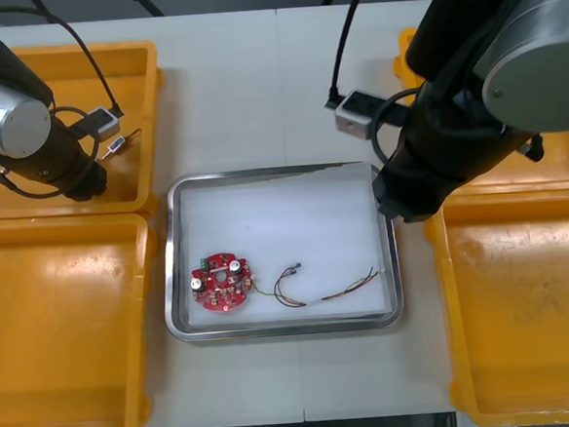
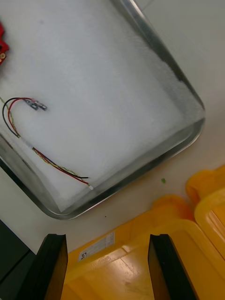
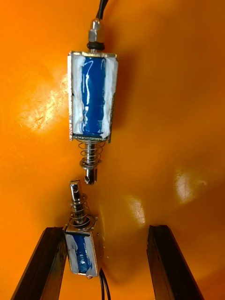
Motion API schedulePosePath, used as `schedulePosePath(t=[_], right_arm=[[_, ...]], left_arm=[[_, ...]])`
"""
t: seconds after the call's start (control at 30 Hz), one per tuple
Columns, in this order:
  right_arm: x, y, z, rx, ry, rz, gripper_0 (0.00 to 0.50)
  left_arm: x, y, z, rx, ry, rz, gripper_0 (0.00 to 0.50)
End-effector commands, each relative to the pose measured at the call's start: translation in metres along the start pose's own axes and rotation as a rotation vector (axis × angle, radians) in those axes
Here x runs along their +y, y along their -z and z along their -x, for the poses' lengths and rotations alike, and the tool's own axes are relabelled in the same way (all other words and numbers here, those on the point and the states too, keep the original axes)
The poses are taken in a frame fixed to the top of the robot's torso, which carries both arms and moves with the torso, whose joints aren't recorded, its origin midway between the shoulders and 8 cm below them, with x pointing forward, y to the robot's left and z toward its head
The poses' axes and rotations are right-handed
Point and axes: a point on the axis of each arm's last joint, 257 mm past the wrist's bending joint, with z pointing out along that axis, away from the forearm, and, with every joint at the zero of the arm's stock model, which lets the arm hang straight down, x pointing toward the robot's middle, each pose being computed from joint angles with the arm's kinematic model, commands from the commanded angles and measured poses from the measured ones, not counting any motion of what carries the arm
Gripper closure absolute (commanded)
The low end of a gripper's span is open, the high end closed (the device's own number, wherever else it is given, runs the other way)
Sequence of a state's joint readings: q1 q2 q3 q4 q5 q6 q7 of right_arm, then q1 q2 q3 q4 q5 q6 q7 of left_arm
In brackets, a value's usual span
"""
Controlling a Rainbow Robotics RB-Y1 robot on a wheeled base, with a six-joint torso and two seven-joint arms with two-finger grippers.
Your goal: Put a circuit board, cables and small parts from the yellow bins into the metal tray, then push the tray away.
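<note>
Right wrist view: yellow bin (image 2: 137,234) bears white label (image 2: 97,246), illegible.

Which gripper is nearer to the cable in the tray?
Right. The right gripper hovers open by a corner of the tray, close to the cable. The left gripper is far away, open over small metal parts in a left bin.

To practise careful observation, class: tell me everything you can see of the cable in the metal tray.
The cable is a thin bundle of red, yellow and black wires with small grey plugs at one end. It lies loose on the white floor of the tray, towards its right side, curled into a loop beside the red board and running nearly straight after that. Nothing grips it.
</note>
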State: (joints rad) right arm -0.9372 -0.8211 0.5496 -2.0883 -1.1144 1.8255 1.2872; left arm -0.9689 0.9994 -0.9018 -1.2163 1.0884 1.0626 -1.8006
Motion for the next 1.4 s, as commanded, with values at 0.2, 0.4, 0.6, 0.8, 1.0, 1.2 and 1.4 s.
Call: schedulePosePath(t=[0.2,0.4,0.6,0.8,1.0,1.2,1.4], right_arm=[[-0.07,0.04,-0.023,-0.052,-0.484,-0.071,0.0],[-0.109,0.045,-0.039,-0.038,-0.728,-0.094,0.0],[-0.144,0.04,-0.053,-0.015,-0.89,-0.108,0.0],[-0.174,0.036,-0.06,-0.005,-0.985,-0.117,0.0],[-0.2,0.03,-0.053,-0.031,-1.031,-0.094,0.0],[-0.221,0.016,-0.044,-0.052,-0.976,-0.094,0.0],[-0.238,-0.008,-0.034,-0.074,-0.954,-0.11,0.0]], left_arm=[[0.006,-0.003,0.016,-0.006,-0.112,0.004,0.0],[0.006,-0.007,0.01,0.001,-0.084,-0.012,0.5],[0.007,-0.008,0.006,0.008,-0.069,-0.022,0.5],[0.015,-0.001,0.011,0.0,-0.074,-0.008,0.5],[0.029,0.014,0.021,-0.014,-0.063,0.007,0.5],[0.041,0.034,0.034,-0.065,-0.015,-0.002,0.5],[0.051,0.057,0.033,-0.058,0.04,-0.03,0.5]])
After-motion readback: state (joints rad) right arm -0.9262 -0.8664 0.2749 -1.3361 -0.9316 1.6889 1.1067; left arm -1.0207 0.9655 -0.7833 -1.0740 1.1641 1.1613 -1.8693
